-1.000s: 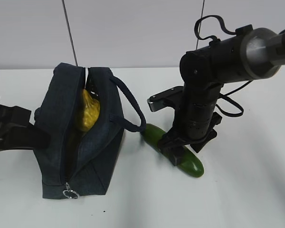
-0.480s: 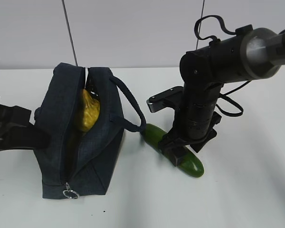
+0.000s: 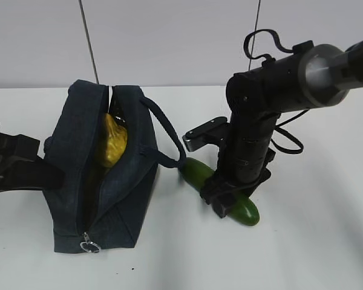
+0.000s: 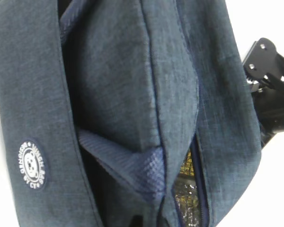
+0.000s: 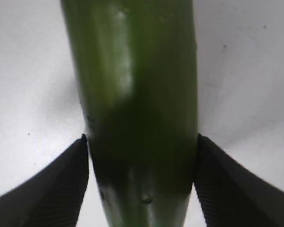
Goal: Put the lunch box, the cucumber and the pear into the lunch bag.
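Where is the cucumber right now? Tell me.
In the exterior view the cucumber lies on the table, right of the lunch bag, with the right gripper closed around it.

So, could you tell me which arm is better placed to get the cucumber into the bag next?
The right. The right gripper already straddles the cucumber on the table, fingers at both its sides. The left arm sits on the far side of the lunch bag.
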You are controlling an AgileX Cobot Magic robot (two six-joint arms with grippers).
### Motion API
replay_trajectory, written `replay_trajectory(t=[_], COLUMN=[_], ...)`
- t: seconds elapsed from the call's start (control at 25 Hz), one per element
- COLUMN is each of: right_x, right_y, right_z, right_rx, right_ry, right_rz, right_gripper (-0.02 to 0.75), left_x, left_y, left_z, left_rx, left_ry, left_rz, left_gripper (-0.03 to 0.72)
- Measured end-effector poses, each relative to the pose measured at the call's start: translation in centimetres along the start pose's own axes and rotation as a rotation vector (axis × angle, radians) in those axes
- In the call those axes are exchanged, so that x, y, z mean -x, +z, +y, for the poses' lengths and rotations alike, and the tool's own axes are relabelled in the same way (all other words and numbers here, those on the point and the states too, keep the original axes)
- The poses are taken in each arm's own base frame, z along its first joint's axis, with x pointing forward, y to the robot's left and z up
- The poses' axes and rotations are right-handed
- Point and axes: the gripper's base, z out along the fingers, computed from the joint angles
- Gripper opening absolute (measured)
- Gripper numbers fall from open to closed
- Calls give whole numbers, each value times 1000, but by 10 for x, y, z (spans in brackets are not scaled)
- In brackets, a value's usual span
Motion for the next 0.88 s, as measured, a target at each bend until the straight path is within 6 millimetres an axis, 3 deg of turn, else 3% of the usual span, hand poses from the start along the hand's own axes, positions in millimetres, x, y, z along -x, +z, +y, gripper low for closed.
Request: replay_trajectory(t=[0.32, 0.56, 0.72, 0.88], right_x=[0, -2, 2, 7], right_y=[4, 0, -27, -68], right_z=[0, -1, -3, -5], right_rx=[4, -7, -51, -83], right_ry=[-2, -14, -23, -12], right_rz=[14, 23, -33, -121], right_gripper=[427, 415, 413, 413], left_x=[0, 0, 0, 0], left_y=[0, 0, 0, 0], left_z=[0, 0, 0, 0], left_rx=[0, 0, 0, 0], left_ry=[0, 0, 0, 0], left_rz=[0, 0, 0, 0], left_gripper=[-15, -15, -15, -15])
